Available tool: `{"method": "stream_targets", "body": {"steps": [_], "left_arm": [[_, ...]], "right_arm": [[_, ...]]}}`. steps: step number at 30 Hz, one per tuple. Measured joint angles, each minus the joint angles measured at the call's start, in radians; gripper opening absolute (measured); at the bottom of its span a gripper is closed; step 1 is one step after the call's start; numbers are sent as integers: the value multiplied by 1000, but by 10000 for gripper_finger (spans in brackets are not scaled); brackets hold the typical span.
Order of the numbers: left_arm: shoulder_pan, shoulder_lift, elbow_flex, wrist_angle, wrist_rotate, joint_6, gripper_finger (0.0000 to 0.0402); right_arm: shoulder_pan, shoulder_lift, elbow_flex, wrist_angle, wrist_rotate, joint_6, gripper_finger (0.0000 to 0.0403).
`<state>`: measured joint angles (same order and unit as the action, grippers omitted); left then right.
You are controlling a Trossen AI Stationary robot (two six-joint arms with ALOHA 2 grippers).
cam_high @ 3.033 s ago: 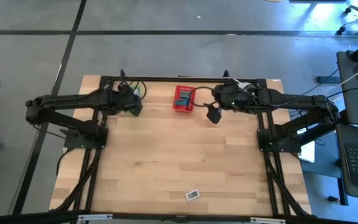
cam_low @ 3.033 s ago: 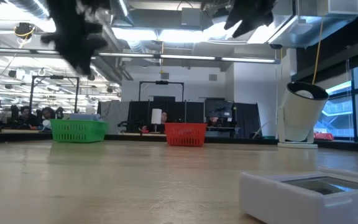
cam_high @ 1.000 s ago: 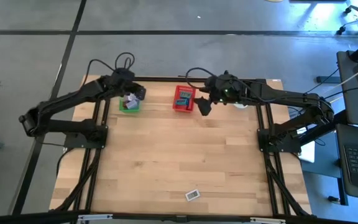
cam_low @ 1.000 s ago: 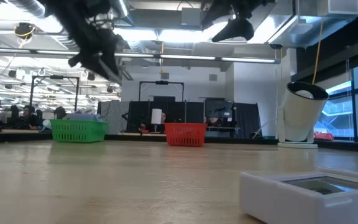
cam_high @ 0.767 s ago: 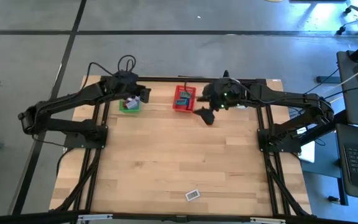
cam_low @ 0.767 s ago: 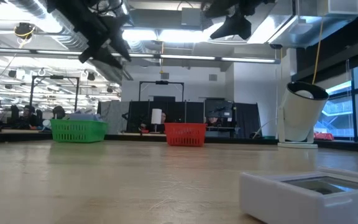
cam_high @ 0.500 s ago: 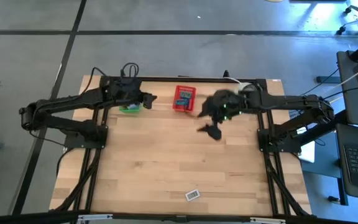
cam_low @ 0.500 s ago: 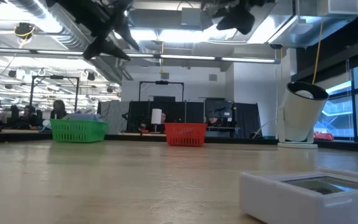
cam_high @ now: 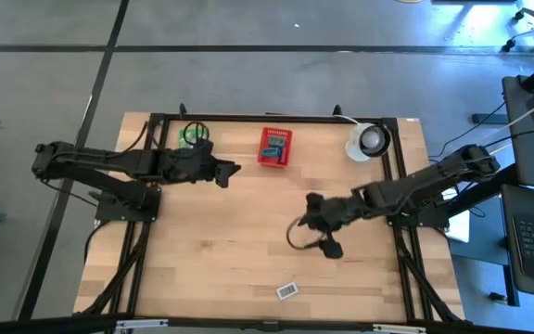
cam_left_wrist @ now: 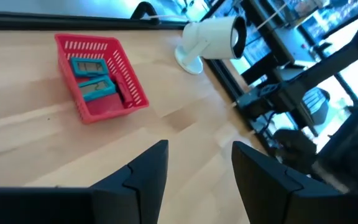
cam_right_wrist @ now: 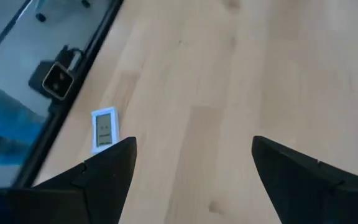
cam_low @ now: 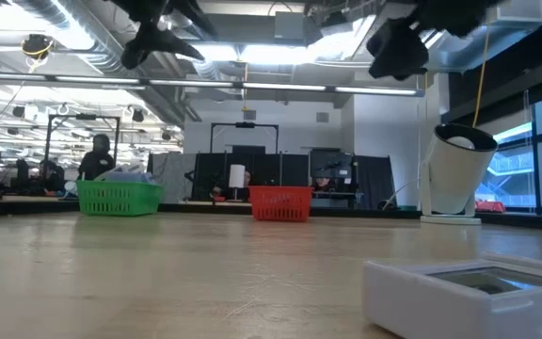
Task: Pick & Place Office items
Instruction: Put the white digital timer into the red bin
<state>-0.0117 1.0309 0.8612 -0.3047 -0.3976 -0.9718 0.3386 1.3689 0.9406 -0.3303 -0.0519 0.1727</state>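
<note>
One white flat office item (cam_high: 287, 290) lies flat on the wood near the table's near edge; it also shows in the right wrist view (cam_right_wrist: 104, 129) and close up in the low view (cam_low: 469, 287). Two teal pieces (cam_left_wrist: 92, 78) lie in the red basket (cam_high: 274, 147). My right gripper (cam_high: 327, 246) hangs open above the table, toward the far right of the white item (cam_right_wrist: 191, 146). My left gripper (cam_high: 225, 170) is open in the air between the green basket (cam_high: 191, 135) and the red one (cam_left_wrist: 197, 152). The green basket's contents are mostly hidden from above by the left arm.
A white cup-like thing (cam_high: 369, 141) stands at the far right corner (cam_left_wrist: 213, 40). Both baskets sit along the far edge (cam_low: 119, 196) (cam_low: 280, 202). Bare wood (cam_high: 230, 241) spreads over the table's middle and near left.
My right gripper has swung away from the red basket toward the near edge, coming down over the table's middle near the white item. My left gripper has drawn off the green basket, toward the right and a little nearer, and it has risen higher.
</note>
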Motion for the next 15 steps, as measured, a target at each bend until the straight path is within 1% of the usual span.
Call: {"method": "stream_targets", "body": {"steps": [4,7,10,13,15], "left_arm": [[-67,0,0,1,-84,-68,173],[-111,0,0,0,-124,-106,173],[-151,0,0,-1,-157,-126,173],[-180,0,0,-4,-190,-133,173],[-193,0,0,-5,-204,-133,173]], "right_arm": [[82,1,-124,248,17,-90,320],[128,26,-182,441,15,-105,320],[159,88,-187,542,15,-73,320],[188,178,-185,634,10,-50,320],[205,242,-166,644,10,-55,320]]}}
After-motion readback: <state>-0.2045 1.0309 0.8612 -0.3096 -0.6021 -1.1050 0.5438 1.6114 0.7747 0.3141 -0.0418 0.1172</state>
